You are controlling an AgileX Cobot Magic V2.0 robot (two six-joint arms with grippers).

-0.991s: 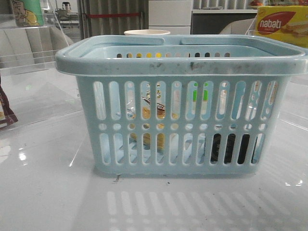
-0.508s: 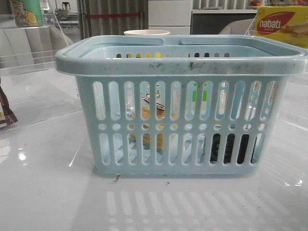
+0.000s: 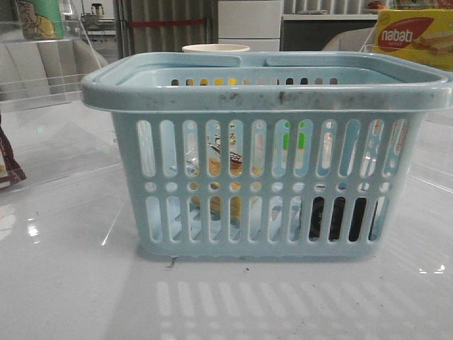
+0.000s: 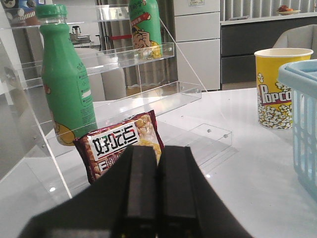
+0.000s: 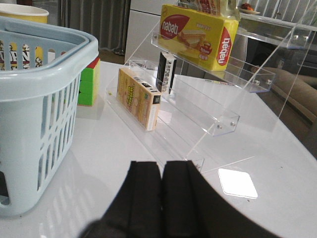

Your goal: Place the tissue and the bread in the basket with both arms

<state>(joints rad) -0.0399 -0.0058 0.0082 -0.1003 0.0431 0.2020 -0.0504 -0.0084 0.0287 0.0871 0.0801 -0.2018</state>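
The pale blue basket (image 3: pixel 269 152) fills the middle of the front view; part of it also shows in the left wrist view (image 4: pixel 303 119) and the right wrist view (image 5: pixel 34 99). Through its slots I see the bread (image 3: pixel 225 164), golden-tan in a clear wrapper, at the inside left, and the black tissue pack (image 3: pixel 340 217) low at the inside right. My left gripper (image 4: pixel 157 153) is shut and empty, away from the basket. My right gripper (image 5: pixel 162 168) is shut and empty beside the basket. Neither gripper shows in the front view.
By the left gripper: a dark brown-red snack bag (image 4: pixel 121 144), a green bottle (image 4: pixel 67 82), clear acrylic shelves and a yellow popcorn cup (image 4: pixel 277 87). By the right gripper: an acrylic rack with a yellow nabati box (image 5: pixel 198 34), a small yellow box (image 5: pixel 138 96), a green-red cube (image 5: pixel 89 82).
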